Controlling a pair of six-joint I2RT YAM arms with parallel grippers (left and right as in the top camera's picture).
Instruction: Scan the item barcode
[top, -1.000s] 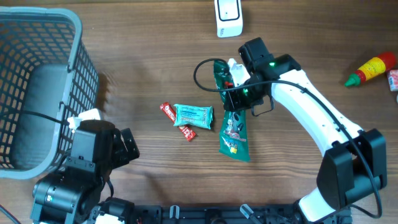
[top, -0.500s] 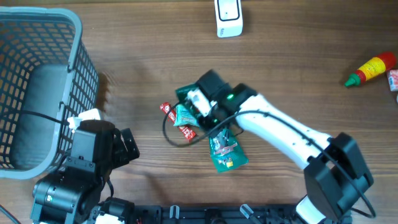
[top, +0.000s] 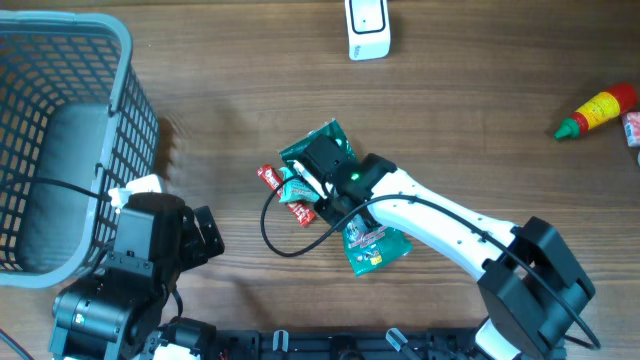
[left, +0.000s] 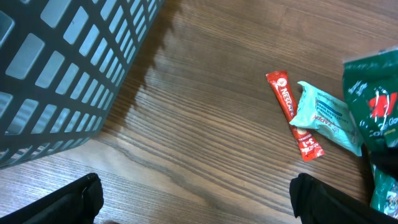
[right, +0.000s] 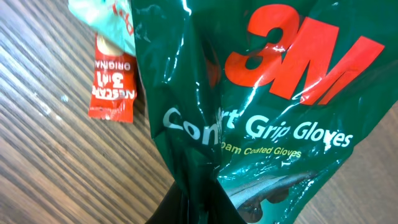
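The right gripper (right: 189, 208), clamped shut on the green glove pack (top: 372, 245), had swung it away from the scanner (top: 367, 28) to mid-table, beside the red sachet (top: 270, 177). That suggested the scan pass was over, or missed. The left gripper (left: 196, 198) sat wide open, holding nothing.

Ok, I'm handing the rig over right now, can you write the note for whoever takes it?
Right gripper: shut on the green gloves pack, mid-table beside the red sachet and teal packet.
Left gripper: open, empty, raised by the grey basket.
White scanner: at the far edge, well apart from the pack.
Done: pack gripped.
Left: show its barcode to the scanner. No barcode is visible in any view, and I can't tell whether a scan has happened.
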